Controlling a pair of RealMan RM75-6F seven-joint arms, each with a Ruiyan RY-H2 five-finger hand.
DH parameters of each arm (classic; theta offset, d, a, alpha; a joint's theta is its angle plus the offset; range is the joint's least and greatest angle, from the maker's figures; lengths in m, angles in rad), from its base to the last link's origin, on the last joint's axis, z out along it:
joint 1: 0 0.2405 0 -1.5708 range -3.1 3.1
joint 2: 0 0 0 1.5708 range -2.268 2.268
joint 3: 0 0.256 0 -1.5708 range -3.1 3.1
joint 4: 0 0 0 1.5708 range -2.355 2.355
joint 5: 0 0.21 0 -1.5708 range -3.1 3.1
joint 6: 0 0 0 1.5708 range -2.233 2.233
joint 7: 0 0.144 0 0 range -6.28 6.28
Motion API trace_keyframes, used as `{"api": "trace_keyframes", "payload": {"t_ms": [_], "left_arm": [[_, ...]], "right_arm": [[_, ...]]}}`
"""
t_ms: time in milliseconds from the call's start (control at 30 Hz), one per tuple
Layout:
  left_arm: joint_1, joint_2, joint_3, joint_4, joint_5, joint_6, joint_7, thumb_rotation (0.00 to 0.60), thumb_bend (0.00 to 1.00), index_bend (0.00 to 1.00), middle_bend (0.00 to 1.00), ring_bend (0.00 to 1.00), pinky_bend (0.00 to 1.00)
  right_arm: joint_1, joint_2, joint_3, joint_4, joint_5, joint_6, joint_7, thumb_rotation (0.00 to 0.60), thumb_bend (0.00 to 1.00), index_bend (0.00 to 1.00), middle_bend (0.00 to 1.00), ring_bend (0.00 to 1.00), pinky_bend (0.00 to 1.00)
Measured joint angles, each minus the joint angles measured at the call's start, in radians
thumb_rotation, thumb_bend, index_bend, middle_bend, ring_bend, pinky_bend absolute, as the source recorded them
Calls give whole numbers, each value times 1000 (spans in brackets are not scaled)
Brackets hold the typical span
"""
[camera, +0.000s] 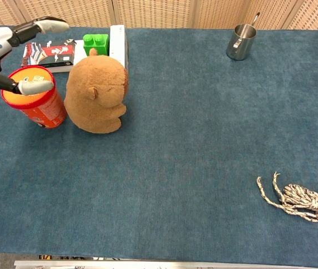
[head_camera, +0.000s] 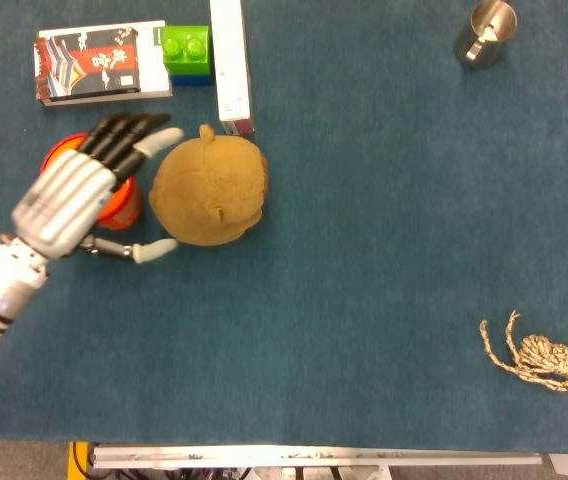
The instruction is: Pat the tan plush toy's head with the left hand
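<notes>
The tan plush toy (head_camera: 209, 190) sits upright on the blue table at the back left; its round head (camera: 98, 75) faces right in the chest view. My left hand (head_camera: 74, 200) hovers open just left of the toy, above the orange can, with its fingers (head_camera: 129, 138) spread and stretched toward the toy's head. In the chest view the left hand (camera: 8, 50) shows at the left edge, raised above the can and apart from the toy. The right hand appears in neither view.
An orange can (camera: 33, 101) stands right beside the toy's left. Behind it lie a printed box (head_camera: 99, 62), a green brick (head_camera: 186, 48) and a white box (head_camera: 230, 60). A metal cup (head_camera: 484, 32) stands far right; a rope bundle (head_camera: 549, 360) lies near right.
</notes>
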Motion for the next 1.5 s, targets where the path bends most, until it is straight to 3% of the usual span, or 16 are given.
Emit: {"api": "trace_keyframes", "payload": {"t_ms": [700,1033,1300,1500], "left_arm": [[-196,-141,1,96,10,-95,-37,288,138,74,52,35,0],[-233,-190,14,148,-25,-146,57,272,138,74,52,30,0],[-248,-224,30,175,-83,-194,133,221,138,74,51,30,0],[-243,-226,38,177,-126,-206,150,126,118,74,48,27,0]], "right_arm": [[45,49,26,-74,27,-44,-29,600,142,363,439,288,256],[50,47,21,-76,51,-59,-36,600,142,363,439,288,256],[48,43,15,-69,52,-60,-28,600,141,363,441,290,256],[47,43,13,-64,54,-59,-23,600,142,363,442,293,256]]}}
